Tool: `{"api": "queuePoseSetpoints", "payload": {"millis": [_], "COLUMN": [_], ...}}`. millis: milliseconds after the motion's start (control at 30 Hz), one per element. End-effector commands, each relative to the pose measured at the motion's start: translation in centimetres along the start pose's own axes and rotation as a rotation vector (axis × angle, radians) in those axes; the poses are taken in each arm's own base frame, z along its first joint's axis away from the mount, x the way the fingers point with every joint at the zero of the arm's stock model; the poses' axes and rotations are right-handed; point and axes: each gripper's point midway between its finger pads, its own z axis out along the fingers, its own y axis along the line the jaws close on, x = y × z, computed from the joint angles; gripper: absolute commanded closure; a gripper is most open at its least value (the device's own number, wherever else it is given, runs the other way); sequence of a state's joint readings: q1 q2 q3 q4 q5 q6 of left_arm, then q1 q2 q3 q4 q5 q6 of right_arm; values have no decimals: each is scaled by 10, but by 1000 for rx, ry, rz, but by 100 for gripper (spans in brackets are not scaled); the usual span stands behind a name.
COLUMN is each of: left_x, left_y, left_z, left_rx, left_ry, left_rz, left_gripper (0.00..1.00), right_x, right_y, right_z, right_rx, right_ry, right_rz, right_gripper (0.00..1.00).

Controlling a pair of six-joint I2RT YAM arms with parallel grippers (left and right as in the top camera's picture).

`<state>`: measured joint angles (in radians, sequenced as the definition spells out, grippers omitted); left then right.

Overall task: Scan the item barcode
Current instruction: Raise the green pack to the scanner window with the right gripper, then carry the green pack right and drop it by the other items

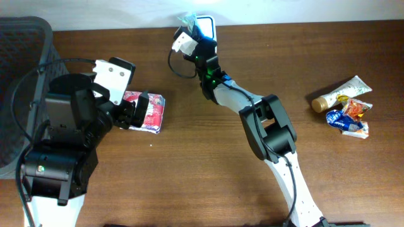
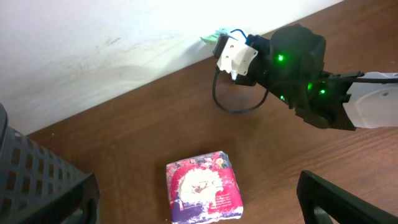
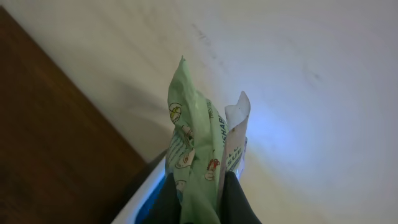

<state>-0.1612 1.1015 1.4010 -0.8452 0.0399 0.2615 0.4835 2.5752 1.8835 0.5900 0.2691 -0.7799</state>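
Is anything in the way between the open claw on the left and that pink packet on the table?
Nothing visible does. The left tool hangs open right over the pink packet, which lies alone on the table. The dark basket sits off to one side.

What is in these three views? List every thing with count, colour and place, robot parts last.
pale green plastic packet: one, green, held up at the table's far edge
white blue-lit box: one, white, far edge, beside that packet
pink floral soft pack: one, pink and white, flat on table, left side
cream tube with brown cap: one, table's right side
blue and orange crinkly wrapper: one, beside the tube
dark mesh basket: one, black, far left corner
brown wooden table: one
left pincer: one, black, open
right pincer: one, black, shut on the packet
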Motion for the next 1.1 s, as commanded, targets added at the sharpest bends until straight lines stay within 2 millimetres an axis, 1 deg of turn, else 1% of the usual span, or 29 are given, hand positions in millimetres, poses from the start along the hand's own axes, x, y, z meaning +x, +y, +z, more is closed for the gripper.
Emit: {"api": "queuePoseSetpoints", "payload": {"millis": [0, 100, 167, 233, 267, 333, 367, 400, 433, 500, 533, 567, 600, 667, 700, 733, 767, 800, 833, 867, 933, 967, 1000, 1033, 1067], "left_x": [-1, -1, -1, -1, -1, -1, -2, -4, -6, -8, -9, -10, -10, -10, -10, -10, -11, -11, -10, -10, -10, -10, -10, -10, -10], "left_y": [3, 3, 3, 3, 3, 3, 3, 3, 4, 4, 5, 5, 5, 5, 4, 3, 0, -2, -2, -2, -2, -2, -2, -2, -2], "left_z": [-2, -2, -2, -2, -2, -2, -2, -2, -2, -2, -2, -2, -2, -2, -2, -2, -2, -2, -2, -2, -2, -2, -2, -2, -2], "left_rx": [-13, -13, -13, -13, -13, -13, -14, -16, -18, -20, -21, -21, -22, -22, -20, -12, 8, 16, 16, 17, 17, 17, 17, 16, 17], "left_ry": [-2, -2, -2, -2, -2, -2, -6, -15, -21, -29, -33, -36, -37, -37, -36, -37, -43, -45, -43, -42, -42, -42, -42, -41, -41], "left_rz": [-2, -2, -2, -2, -2, -2, -2, -2, -2, -2, -1, -1, -1, -1, -2, -2, -1, -1, -1, -1, -2, -2, -2, -10, -13], "left_gripper": [1, 1, 1, 1, 1, 1, 1, 1, 1, 1, 1, 1, 1, 1, 1, 1, 1, 1, 1, 1, 1, 1, 1, 1, 1], "right_x": [-31, -38, -39, -34, -30, -26, -30, -37, -47, -58, -66, -71, -75, -70, -62, -52, -33, 6, 27, 53, 124, 148, 185, 217, 248], "right_y": [-29, -36, -37, -33, -38, -71, -84, -98, -115, -155, -176, -191, -214, -243, -260, -275, -295, -320, -330, -337, -346, -346, -347, -343, -334], "right_z": [-4, -6, -6, -5, -5, -10, -14, -22, -33, -59, -77, -94, -120, -156, -180, -197, -218, -242, -252, -262, -294, -304, -319, -332, -346], "right_rx": [55, 64, 64, 49, 71, 178, 159, 106, 83, 75, 44, 4, -50, -134, -203, -247, -306, -331, -323, -300, -224, -203, -158, -123, -98], "right_ry": [-44, -55, -56, -37, -17, 34, 54, 82, 108, 157, 172, 182, 196, 219, 230, 238, 245, 292, 327, 384, 555, 604, 666, 721, 780], "right_rz": [68, 73, 73, 66, 86, 237, 277, 272, 278, 364, 412, 449, 509, 591, 664, 747, 861, 1000, 1047, 1096, 1215, 1246, 1310, 1368, 1427], "right_gripper": [96, 96, 96, 96, 96, 96, 96, 96, 96, 96, 96, 96, 96, 96, 96, 96, 96, 96, 96, 96, 96, 96, 96, 96, 96]}}
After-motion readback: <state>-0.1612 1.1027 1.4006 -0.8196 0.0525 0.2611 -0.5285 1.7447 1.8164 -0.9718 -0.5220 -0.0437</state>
